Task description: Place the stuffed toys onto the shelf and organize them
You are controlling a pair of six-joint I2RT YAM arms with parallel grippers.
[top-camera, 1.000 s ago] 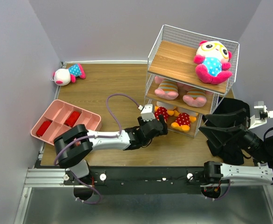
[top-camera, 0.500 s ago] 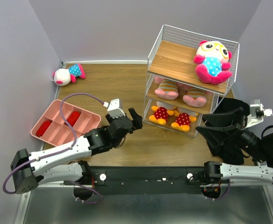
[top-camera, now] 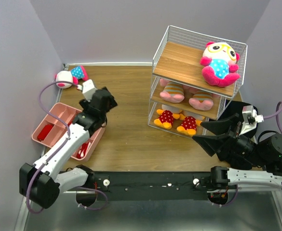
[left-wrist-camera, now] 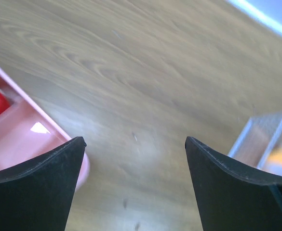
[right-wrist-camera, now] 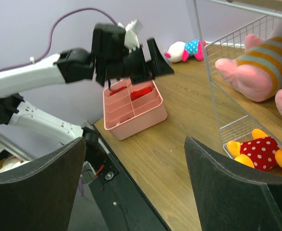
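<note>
Pink-limbed, white-faced plush toy (top-camera: 69,76) lies in the far left corner, well apart from the shelf (top-camera: 179,60) holding the other five. Left gripper (left-wrist-camera: 133,139) hangs wide open and empty over the pink tray (top-camera: 59,105); right gripper (right-wrist-camera: 135,140) is open and empty too. Looks like the fetch step: reach farther left, then close on the toy.

The shelf (top-camera: 179,60), three wooden boards in white wire, stands far right on the table (top-camera: 126,86); one white-faced toy (top-camera: 220,63) sits upright on its top board; the left pig (top-camera: 172,91) and right pig (top-camera: 202,101), pink-striped, lie on the middle; the left yellow toy (top-camera: 166,118) and right yellow toy (top-camera: 189,124) lie on the bottom; a second white-faced toy (top-camera: 69,76) lies in the table's far left corner.
</note>
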